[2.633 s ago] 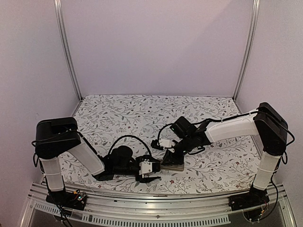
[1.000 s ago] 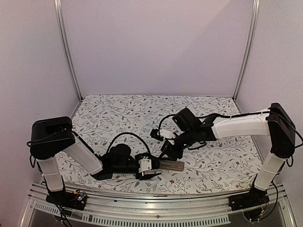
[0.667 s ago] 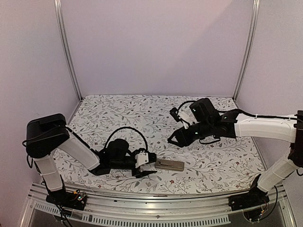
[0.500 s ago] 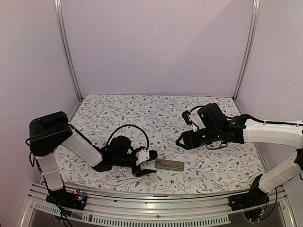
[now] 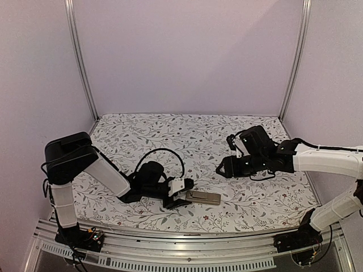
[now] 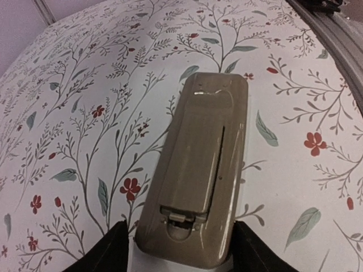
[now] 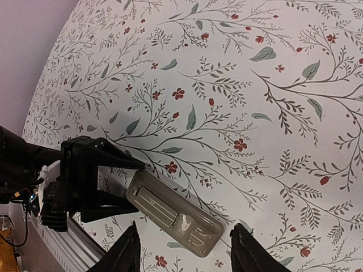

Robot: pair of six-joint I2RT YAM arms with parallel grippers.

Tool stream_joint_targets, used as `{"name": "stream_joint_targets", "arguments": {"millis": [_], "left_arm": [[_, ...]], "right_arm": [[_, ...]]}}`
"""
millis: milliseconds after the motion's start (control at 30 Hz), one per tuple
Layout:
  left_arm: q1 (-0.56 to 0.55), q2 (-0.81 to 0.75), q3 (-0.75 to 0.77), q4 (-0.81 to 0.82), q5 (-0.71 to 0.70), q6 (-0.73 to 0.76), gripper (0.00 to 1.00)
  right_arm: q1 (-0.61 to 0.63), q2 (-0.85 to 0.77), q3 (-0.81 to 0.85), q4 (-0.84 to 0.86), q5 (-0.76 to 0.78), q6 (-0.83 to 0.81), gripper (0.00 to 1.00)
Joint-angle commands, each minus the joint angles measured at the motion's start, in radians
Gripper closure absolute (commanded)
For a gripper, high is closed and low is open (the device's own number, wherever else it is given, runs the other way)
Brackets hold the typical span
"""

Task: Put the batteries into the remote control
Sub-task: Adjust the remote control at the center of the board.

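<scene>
Tan remote control (image 6: 195, 170) — between left jaws

The remote control (image 6: 195, 170) is grey-tan, the table cover (image 6: 79, 119) white with grey-green leaves and red flowers.

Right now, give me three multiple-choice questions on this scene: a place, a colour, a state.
1. The right end effector is: A shut on something; B open, empty; C shut, empty.
2. One end of the remote lies: A between the right end effector's fingers; B far from both end effectors; C between the fingers of the left end effector.
3. The remote's upward face: A grey-tan; B white; C black.
Answers: 1 B, nothing sits between its spread fingers. 2 C, the left wrist view shows them flanking it. 3 A, its back faces up.
</scene>
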Motion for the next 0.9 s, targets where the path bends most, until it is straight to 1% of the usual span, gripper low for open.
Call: {"name": "stream_joint_targets", "arguments": {"millis": [0, 133, 233, 300, 400, 500, 633, 700, 767, 867], "left_arm": [[-0.007, 0.021, 0.004, -0.053, -0.005, -0.013, 0.4], [-0.032, 0.01, -0.011, -0.055, -0.007, -0.029, 0.43], [-0.048, 0.002, -0.021, -0.053, -0.017, -0.047, 0.43], [-0.056, 0.001, -0.021, -0.061, -0.02, -0.056, 0.43], [-0.065, -0.009, -0.028, -0.061, -0.032, -0.064, 0.43], [-0.069, -0.034, -0.042, -0.05, -0.053, -0.074, 0.4], [-0.069, -0.086, -0.071, -0.029, -0.068, -0.073, 0.31], [-0.068, -0.108, -0.078, -0.03, -0.068, -0.071, 0.3], [-0.068, -0.122, -0.083, -0.026, -0.061, -0.074, 0.29], [-0.067, -0.118, -0.082, -0.004, -0.058, -0.07, 0.29]], "right_arm": [[-0.004, 0.005, -0.008, -0.007, 0.006, 0.012, 0.47], [-0.004, 0.011, -0.011, -0.008, -0.01, 0.019, 0.48], [-0.003, 0.013, -0.013, -0.008, -0.03, 0.029, 0.51], [-0.003, 0.022, -0.011, -0.01, -0.046, 0.042, 0.55], [-0.001, 0.05, -0.008, -0.015, -0.073, 0.055, 0.62], [0.009, 0.087, 0.0, -0.02, -0.088, 0.064, 0.67], [0.033, 0.138, 0.027, -0.017, -0.122, 0.088, 0.68], [0.046, 0.168, 0.044, -0.019, -0.137, 0.092, 0.69], [0.056, 0.206, 0.06, -0.02, -0.154, 0.1, 0.73], [0.06, 0.247, 0.081, -0.029, -0.156, 0.096, 0.74]]}}
